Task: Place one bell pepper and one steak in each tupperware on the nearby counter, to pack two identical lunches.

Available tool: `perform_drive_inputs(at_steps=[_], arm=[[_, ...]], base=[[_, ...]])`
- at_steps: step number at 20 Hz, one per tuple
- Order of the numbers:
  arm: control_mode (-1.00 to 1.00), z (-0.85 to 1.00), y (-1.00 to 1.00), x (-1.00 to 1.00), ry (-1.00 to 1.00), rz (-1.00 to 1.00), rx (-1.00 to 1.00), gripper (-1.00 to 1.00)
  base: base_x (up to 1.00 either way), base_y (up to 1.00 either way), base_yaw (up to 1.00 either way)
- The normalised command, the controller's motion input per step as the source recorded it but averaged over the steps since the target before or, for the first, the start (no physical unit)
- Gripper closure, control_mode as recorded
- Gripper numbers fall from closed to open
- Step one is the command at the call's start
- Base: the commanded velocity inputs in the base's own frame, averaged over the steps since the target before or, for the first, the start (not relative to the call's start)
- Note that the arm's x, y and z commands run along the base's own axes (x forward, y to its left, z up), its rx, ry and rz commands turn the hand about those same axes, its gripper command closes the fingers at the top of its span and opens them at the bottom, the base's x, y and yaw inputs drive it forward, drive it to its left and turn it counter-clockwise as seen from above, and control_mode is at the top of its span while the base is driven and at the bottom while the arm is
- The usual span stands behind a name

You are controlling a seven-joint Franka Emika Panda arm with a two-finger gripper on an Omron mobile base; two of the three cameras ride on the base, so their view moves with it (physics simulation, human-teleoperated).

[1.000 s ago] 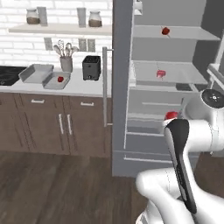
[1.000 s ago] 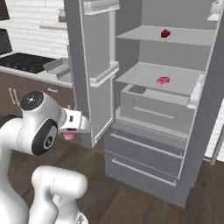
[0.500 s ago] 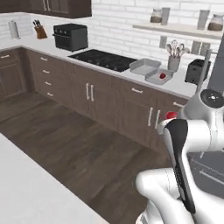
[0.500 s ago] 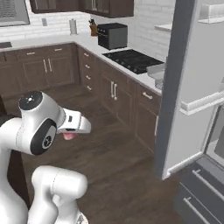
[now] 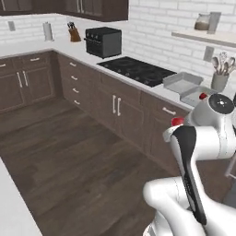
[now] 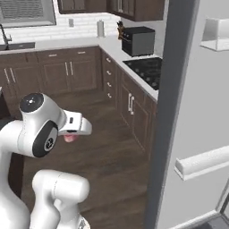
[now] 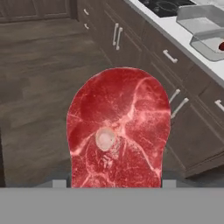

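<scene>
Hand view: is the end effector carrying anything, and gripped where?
Yes, a steak. Its lower edge sits down between the finger tips; the exact contact points are hidden.

Two tupperware (image 5: 183,83) beside black stovetop (image 5: 136,69)

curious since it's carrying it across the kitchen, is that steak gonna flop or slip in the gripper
The steak stands flat and upright above the gripper with no visible droop, so it probably behaves stiffly here. Its surface looks moist and marbled, so some slipping seems possible. Being a thin slab, it should lie flat in a tupperware rather than roll.
</scene>
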Motion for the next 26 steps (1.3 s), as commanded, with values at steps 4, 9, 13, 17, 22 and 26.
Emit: perform_drive_inputs(at_steps=[4, 9, 13, 17, 22, 26], arm=[[1.00, 0.00, 0.00, 0.00, 0.00, 0.00, 0.00, 1.00], [1.00, 0.00, 0.00, 0.00, 0.00, 0.00, 0.00, 1.00], [1.00, 0.00, 0.00, 0.00, 0.00, 0.00, 0.00, 1.00], [1.00, 0.00, 0.00, 0.00, 0.00, 0.00, 0.00, 1.00], [1.00, 0.00, 0.00, 0.00, 0.00, 0.00, 0.00, 1.00], [1.00, 0.00, 0.00, 0.00, 0.00, 0.00, 0.00, 1.00]], base=[[1.00, -0.20, 0.18], [1.00, 0.00, 0.00], [1.00, 0.01, -0.27], [1.00, 0.05, -0.55], [0.82, 0.05, -0.70], [0.20, 0.00, -0.74]])
